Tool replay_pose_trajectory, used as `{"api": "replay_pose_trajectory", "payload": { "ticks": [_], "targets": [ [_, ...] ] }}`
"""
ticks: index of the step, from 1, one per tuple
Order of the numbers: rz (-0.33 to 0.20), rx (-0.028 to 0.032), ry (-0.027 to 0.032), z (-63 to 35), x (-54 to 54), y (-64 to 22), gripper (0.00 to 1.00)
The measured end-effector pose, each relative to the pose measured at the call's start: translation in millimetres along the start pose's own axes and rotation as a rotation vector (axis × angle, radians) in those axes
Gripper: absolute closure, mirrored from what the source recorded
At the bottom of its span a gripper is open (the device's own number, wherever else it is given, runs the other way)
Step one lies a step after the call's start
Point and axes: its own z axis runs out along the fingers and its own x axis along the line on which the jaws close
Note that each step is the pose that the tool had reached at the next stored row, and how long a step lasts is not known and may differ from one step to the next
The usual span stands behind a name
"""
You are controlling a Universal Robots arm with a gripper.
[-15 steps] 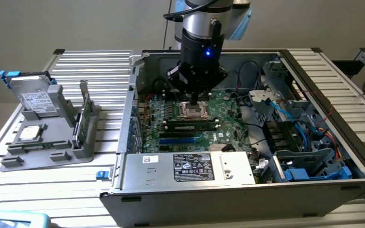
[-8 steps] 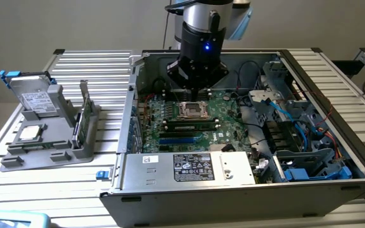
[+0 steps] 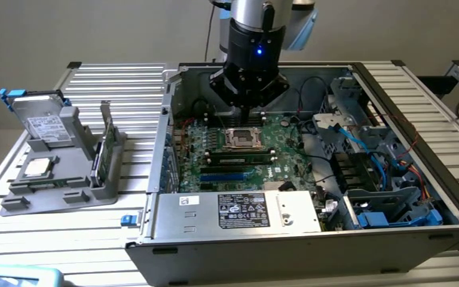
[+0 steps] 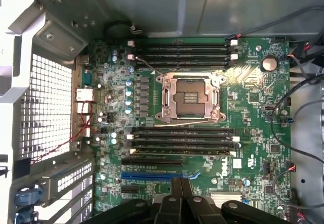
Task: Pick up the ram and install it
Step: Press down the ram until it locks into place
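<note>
My gripper (image 3: 250, 116) hangs inside the open computer case, well above the motherboard (image 3: 281, 170) just in front of the empty CPU socket (image 3: 244, 139). In the wrist view its dark fingers (image 4: 181, 191) are pressed together, shut, with nothing between them. A long narrow green stick, the ram (image 3: 240, 156), appears seated in the bank of black slots (image 4: 182, 138) in front of the socket, apart from the gripper. A second bank of black slots (image 4: 182, 52) lies on the socket's other side.
A grey holder (image 3: 54, 197) at the exterior view's left carries a hard drive (image 3: 45, 122), a processor (image 3: 38, 167) and an upright broad green card (image 3: 106, 140). The power supply (image 3: 238, 210) lines the case front. Blue cables (image 3: 373, 149) and drive bays crowd the right.
</note>
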Motion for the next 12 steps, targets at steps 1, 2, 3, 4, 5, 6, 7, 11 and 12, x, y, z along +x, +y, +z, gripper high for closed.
{"api": "replay_pose_trajectory", "payload": {
  "ticks": [1, 2, 3, 4, 5, 6, 7, 11, 12],
  "targets": [
    [0.008, 0.0033, -0.0004, -0.5, 0.0, 0.0, 0.89],
    [0.017, 0.0087, -0.0008, -0.7, 0.0, 0.0, 0.89],
    [0.026, 0.013, -0.0011, -0.7, 0.0, -0.1, 0.89],
    [0.036, 0.0136, -0.0008, -0.6, 0.1, -0.1, 0.89],
    [0.039, 0.0138, 0.0013, -0.7, 0.3, -0.1, 0.89],
    [0.039, 0.0138, 0.0013, -0.7, 0.3, -0.1, 0.89],
    [0.039, 0.0137, 0.0013, -0.6, 0.3, -0.1, 0.89],
    [0.039, 0.0137, 0.0013, -0.4, 0.2, -0.1, 0.89],
    [0.039, 0.0137, 0.0013, -0.3, 0.2, -0.1, 0.89]
  ]
}}
